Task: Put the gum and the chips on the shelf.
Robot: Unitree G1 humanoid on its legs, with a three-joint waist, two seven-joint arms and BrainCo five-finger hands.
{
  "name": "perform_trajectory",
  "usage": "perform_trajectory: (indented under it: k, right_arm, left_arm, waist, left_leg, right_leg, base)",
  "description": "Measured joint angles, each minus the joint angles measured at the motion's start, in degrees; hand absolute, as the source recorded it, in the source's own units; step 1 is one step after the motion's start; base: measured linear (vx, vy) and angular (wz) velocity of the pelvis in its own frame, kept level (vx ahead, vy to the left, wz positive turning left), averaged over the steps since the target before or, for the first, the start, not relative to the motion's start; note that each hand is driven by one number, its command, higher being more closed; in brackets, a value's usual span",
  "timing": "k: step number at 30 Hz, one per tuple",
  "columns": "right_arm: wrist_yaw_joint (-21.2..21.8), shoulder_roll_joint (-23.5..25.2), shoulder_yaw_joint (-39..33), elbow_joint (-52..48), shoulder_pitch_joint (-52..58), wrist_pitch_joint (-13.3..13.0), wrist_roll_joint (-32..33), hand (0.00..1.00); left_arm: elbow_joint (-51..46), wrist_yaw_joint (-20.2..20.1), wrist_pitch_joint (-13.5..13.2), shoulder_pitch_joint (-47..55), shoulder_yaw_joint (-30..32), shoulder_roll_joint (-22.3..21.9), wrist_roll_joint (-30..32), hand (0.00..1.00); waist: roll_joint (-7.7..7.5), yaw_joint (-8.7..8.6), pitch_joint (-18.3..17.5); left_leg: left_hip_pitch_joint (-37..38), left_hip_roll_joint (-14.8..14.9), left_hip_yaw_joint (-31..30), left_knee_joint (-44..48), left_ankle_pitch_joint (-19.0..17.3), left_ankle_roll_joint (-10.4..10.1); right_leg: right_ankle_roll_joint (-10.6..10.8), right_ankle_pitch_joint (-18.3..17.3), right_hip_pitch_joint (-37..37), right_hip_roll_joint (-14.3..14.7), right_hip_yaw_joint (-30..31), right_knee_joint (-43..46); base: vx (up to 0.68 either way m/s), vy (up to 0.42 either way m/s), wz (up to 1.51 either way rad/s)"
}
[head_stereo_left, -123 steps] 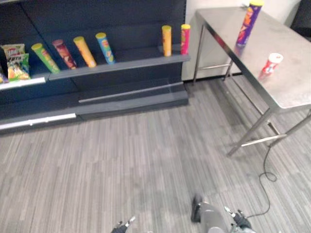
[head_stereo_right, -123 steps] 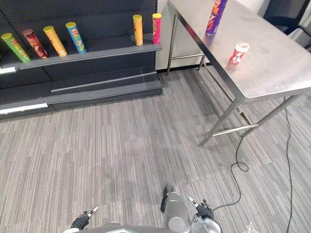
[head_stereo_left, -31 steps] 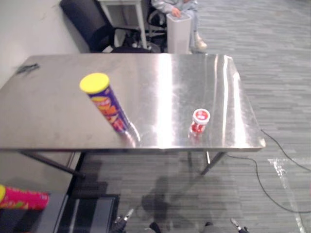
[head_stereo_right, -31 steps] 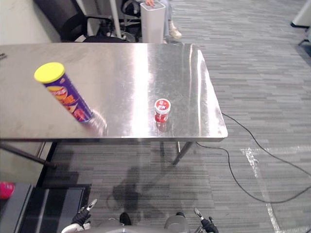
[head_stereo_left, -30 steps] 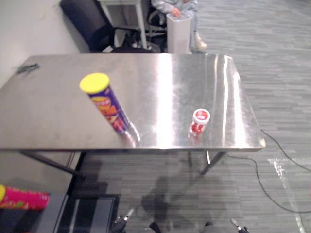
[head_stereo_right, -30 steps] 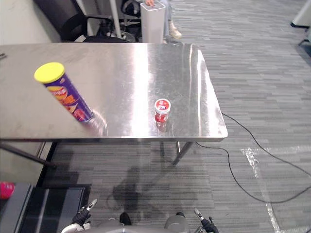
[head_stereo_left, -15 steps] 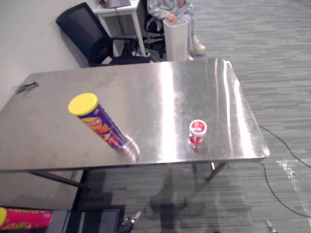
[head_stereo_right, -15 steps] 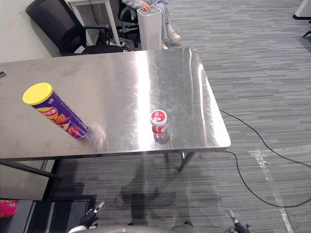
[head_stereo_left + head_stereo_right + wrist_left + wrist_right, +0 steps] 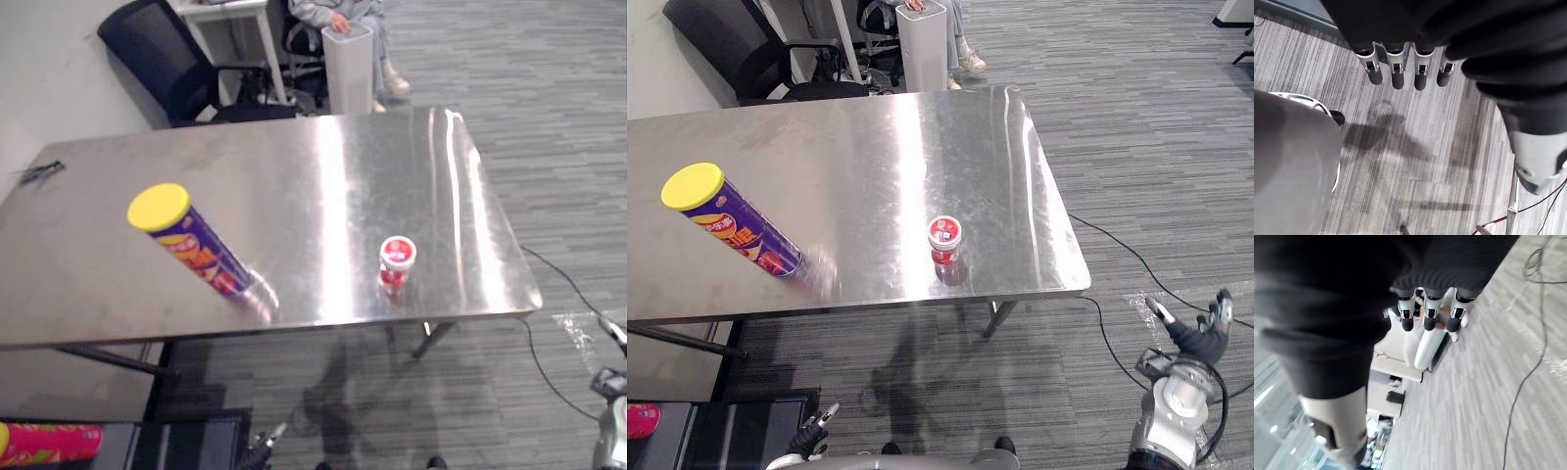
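On the surface (image 9: 392,157), chips (image 9: 192,247) and gum (image 9: 396,265) sit untouched, well apart | left hand (image 9: 1397,78) loose-fingered, empty | right hand (image 9: 1193,338) spread, empty | both items yet to shelve

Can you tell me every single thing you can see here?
Table: one, shiny silver, middle.
Chips can: one, purple, yellow lid, standing on the table's left side.
Gum jar: one, red, white lid, on the table near its front edge.
Chair: one, black, behind the table.
Bin: one, white, behind the table, by a seated person.
Other can: one, pink, low on the left.
Left hand: silver, open, low above the floor.
Right hand: silver, open, right of the table.
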Motion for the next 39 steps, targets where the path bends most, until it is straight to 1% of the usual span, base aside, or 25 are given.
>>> perform_trajectory:
  k: [2,4,5,8,9,12,20,25,28,31,32,33,34,37,39]
  right_arm:
    - [2.7,0.0,4.4,-6.5,1.5,-0.2,-0.1,0.0]
    - [4.8,0.0,6.4,-9.4,2.0,-0.8,-0.7,0.0]
    - [5.9,-0.1,7.6,-10.1,2.0,-1.1,-1.8,0.0]
    - [8.4,-0.1,11.6,-11.4,2.4,-1.1,-1.7,0.0]
    - [9.6,-0.1,13.3,-12.4,3.1,-1.1,-1.7,0.0]
    - [11.2,-0.1,14.7,-13.9,3.8,-1.1,-1.7,0.0]
    - [12.3,-0.4,19.8,-15.7,3.5,-1.2,-1.6,0.0]
    - [13.6,-0.4,23.5,-16.0,3.0,-1.2,-1.1,0.0]
    - [14.4,-0.5,25.9,-16.0,2.3,-1.1,-1.1,0.0]
    - [14.5,-0.5,28.2,-15.9,0.6,-1.1,-1.1,0.0]
    - [14.4,-0.5,28.8,-15.5,0.1,-1.1,-1.1,0.0]
    - [14.4,-0.5,29.8,-15.1,-0.7,-0.9,-1.1,0.0]
    - [14.3,-0.5,29.9,-15.1,-0.8,-0.9,-1.1,0.0]
    - [13.3,-0.5,30.4,-13.5,-1.6,-0.8,-1.1,0.0]
    - [12.4,-0.5,31.0,-13.1,-2.5,-0.8,-1.1,0.0]
  left_arm:
    - [-0.2,-0.4,0.1,0.0,-0.2,0.0,0.1,0.0]
    - [-0.9,-0.5,0.1,0.3,-0.6,0.1,0.1,0.0]
    - [-1.4,-0.5,0.1,0.6,-0.6,0.2,0.1,0.0]
    - [-1.6,-0.5,0.1,0.7,-0.7,0.4,0.4,0.0]
    - [-1.6,-0.6,0.1,0.7,-0.8,0.3,0.7,0.0]
    - [-2.1,-0.5,0.1,0.6,-1.8,0.4,2.3,0.0]
    - [-2.1,-0.5,0.1,0.5,-2.2,0.4,2.5,0.0]
    - [-2.1,-0.5,0.3,0.5,-2.4,1.1,2.9,0.0]
    - [-2.1,-0.5,0.6,0.3,-2.4,1.0,4.6,0.0]
    - [-2.1,-0.5,0.8,0.3,-3.2,1.2,5.0,0.0]
    - [-2.1,-0.5,0.8,0.1,-3.6,1.5,4.9,0.0]
    - [-2.0,-0.4,0.9,0.0,-4.5,1.7,5.0,0.0]
    - [-2.0,-0.4,0.9,0.0,-4.6,1.7,5.0,0.0]
    - [-1.9,-0.3,0.9,0.0,-4.7,1.5,5.0,0.0]
    - [-1.9,-0.3,0.9,0.1,-4.6,1.5,5.0,0.0]
  waist:
    - [-0.03,-0.17,0.0]
    - [-0.31,-0.15,-0.1]
    - [-0.73,-0.22,-0.3]
    - [-1.66,-0.09,-0.9]
    - [-1.84,0.03,-1.2]
    - [-1.88,0.3,-1.3]
    - [-1.97,0.4,-1.5]
    - [-3.23,0.34,-2.3]
    - [-3.18,0.54,-2.3]
    - [-3.21,0.52,-2.3]
    - [-3.62,0.66,-2.4]
    - [-3.35,0.64,-2.5]
    - [-3.18,0.63,-2.6]
    - [-3.08,0.9,-2.6]
    - [-3.01,0.9,-2.6]
  left_leg:
    - [0.0,0.0,-0.8,0.0,0.0,0.0]
    - [0.1,0.0,-1.1,0.1,0.0,0.0]
    - [0.1,0.0,-1.2,0.3,0.0,0.0]
    - [0.0,0.0,-1.4,0.9,0.0,0.0]
    - [0.1,0.1,-1.8,0.9,0.0,0.0]
    - [0.1,0.1,-2.3,0.9,0.0,0.0]
    - [-0.2,0.0,-2.5,0.7,0.4,0.0]
    - [-0.9,-0.3,-3.8,-1.5,3.4,-0.2]
    - [-1.0,0.0,-4.3,-2.5,3.7,0.0]
    - [-0.9,-0.5,-5.5,-4.6,5.2,0.0]
    - [-0.9,-1.1,-5.7,-6.1,6.5,0.1]
    - [-0.8,-1.7,-6.3,-8.1,8.4,0.2]
    - [-0.8,-1.7,-6.8,-8.8,8.9,0.4]
    - [-0.9,-1.2,-7.8,-9.1,9.5,-0.2]
    - [-1.3,-1.2,-8.7,-9.1,9.5,-0.1]
  right_leg:
    - [0.0,0.0,0.1,0.0,-0.2,0.2]
    - [0.0,0.0,0.5,0.0,-0.6,0.4]
    - [0.0,0.0,0.7,0.0,-0.8,0.5]
    - [0.0,0.0,1.0,-0.1,-1.2,0.5]
    - [0.0,0.0,1.2,0.0,-1.5,0.5]
    - [0.0,0.0,1.5,0.0,-1.8,0.4]
    - [0.0,0.0,1.4,0.1,-2.0,0.2]
    - [0.0,0.0,0.5,0.2,-3.2,0.0]
    - [0.0,0.0,0.7,0.8,-3.6,-0.8]
    - [-0.2,-0.3,0.5,0.7,-4.9,-1.9]
    - [-0.3,-1.1,0.4,0.3,-5.4,-2.5]
    - [-0.4,-1.7,-0.2,0.3,-5.9,-2.4]
    - [-0.5,-1.8,-0.5,0.4,-6.2,-2.2]
    - [-0.7,-2.3,-0.4,0.8,-7.2,-1.4]
    - [-0.7,-2.3,-0.4,1.0,-7.1,-1.5]
  base:
    - [-0.03,-0.043,0.09]
    - [-0.03,-0.032,0.11]
    - [-0.03,-0.031,0.1]
    - [-0.03,-0.039,0.04]
    - [-0.03,-0.042,0.06]
    - [-0.04,-0.035,0.11]
    - [-0.06,-0.028,0.0]
    - [-0.1,-0.059,0.1]
    - [-0.14,-0.065,0.06]
    - [-0.18,-0.054,0.04]
    - [-0.25,-0.069,0.15]
    - [-0.26,-0.059,0.17]
    - [-0.21,-0.046,0.2]
    - [-0.18,-0.023,0.19]
    - [-0.11,-0.002,0.11]
